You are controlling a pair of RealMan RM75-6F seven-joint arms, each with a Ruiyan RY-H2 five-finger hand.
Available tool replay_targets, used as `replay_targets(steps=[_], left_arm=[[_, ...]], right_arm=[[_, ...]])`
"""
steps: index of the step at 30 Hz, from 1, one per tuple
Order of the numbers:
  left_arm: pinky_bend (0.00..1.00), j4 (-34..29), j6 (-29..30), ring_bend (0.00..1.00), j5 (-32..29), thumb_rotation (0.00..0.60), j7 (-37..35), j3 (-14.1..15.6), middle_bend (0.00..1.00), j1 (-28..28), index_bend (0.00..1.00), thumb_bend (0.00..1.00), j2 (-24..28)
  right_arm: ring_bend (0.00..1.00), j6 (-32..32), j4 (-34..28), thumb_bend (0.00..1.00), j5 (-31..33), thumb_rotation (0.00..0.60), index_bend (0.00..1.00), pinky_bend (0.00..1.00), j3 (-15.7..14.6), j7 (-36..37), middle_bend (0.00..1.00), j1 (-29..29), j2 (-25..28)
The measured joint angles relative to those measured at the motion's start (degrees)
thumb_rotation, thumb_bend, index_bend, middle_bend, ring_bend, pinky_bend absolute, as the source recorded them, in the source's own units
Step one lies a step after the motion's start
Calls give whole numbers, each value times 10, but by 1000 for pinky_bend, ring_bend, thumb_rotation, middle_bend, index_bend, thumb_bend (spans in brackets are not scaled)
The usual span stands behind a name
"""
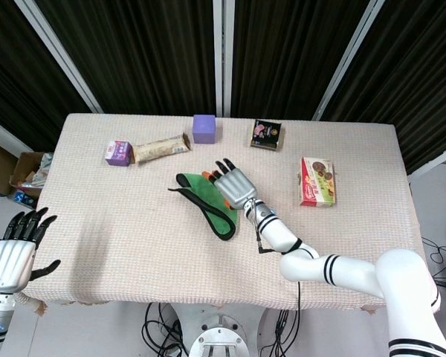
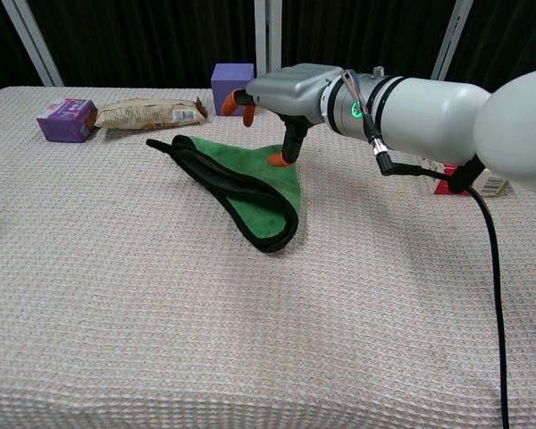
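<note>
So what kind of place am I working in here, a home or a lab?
Most likely a lab or test bench, not a home: the table has a plain woven cover, black curtains hang behind it, loose cables lie on the floor beneath, and the right hand is over a green cloth.

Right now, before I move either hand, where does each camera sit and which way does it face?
Head view: high above the near table edge, looking steeply down on the whole table; shows the left hand off the near-left corner and the right hand over the green cloth.
Chest view: low at the near edge, looking across the table toward the dark curtains; only the right hand and forearm show.
Shared: right hand, green cloth, purple cube, snack bar.
</note>
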Motion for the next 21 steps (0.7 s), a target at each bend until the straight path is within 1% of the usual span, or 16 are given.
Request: replay_targets(steps=[8, 12, 13, 21], left_arm=[[87, 7, -4, 83, 5, 600, -7, 0, 66, -4, 166, 54, -4], [87, 12, -5, 83, 0, 600, -11, -1, 66, -4, 166, 54, -7], [87, 14, -6, 83, -1, 600, -12, -2, 66, -4, 166, 54, -8], [87, 26, -17, 83, -13, 600, -23, -2, 66, -4, 167, 54, -12]], right_arm=[[0, 5, 4, 259, 33, 600, 122, 48, -14, -26, 203, 21, -1], [0, 3, 13, 375, 51, 600, 146, 48, -18, -40, 203, 31, 0], [0, 1, 20, 380, 60, 600, 149, 48, -20, -47, 200, 36, 0], [0, -23, 79, 355, 144, 600, 232, 43, -33, -90, 183, 72, -20]])
